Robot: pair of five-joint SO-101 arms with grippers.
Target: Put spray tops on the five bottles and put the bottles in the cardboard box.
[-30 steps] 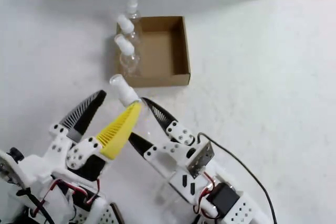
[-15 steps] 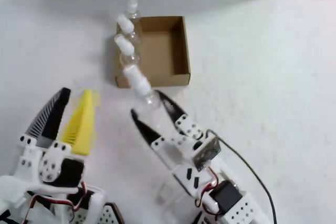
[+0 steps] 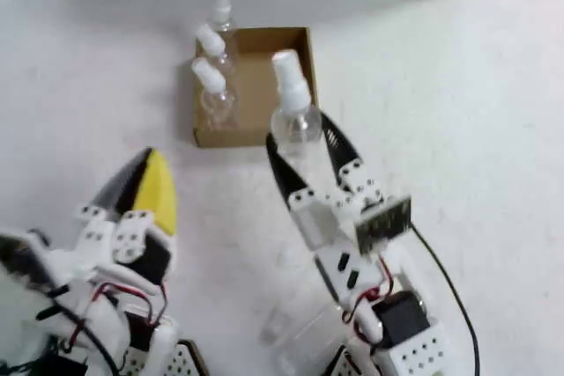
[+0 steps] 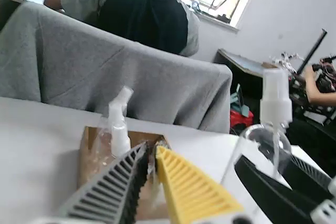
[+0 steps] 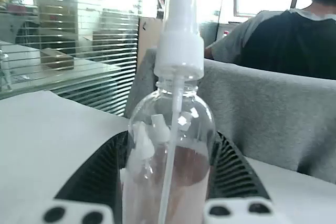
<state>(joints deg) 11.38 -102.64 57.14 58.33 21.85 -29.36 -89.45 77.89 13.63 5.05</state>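
High view: right claw [image 3: 300,136] clenched on a clear bottle [image 3: 296,125], one black finger on each side of its round body. Bottle upright, white spray top [image 3: 289,75] fitted. The held bottle sits right at the claw's tips and, seen from above, overlaps the near right corner of the cardboard box [image 3: 256,99], which lies just ahead of the claw. Three more bottles [image 3: 216,103], all capped, stand in a row along the box's left wall, ahead of this claw and to its left. Left claw [image 3: 145,165] well apart to the left of the right claw, short of the box, over the white table [image 3: 441,85]; grey and yellow fingers pressed together, nothing between them. Right wrist view: the bottle sits snug between both fingers, thin tube running down inside the clear body. Left wrist view: the closed tips point toward the box, held bottle off to their right
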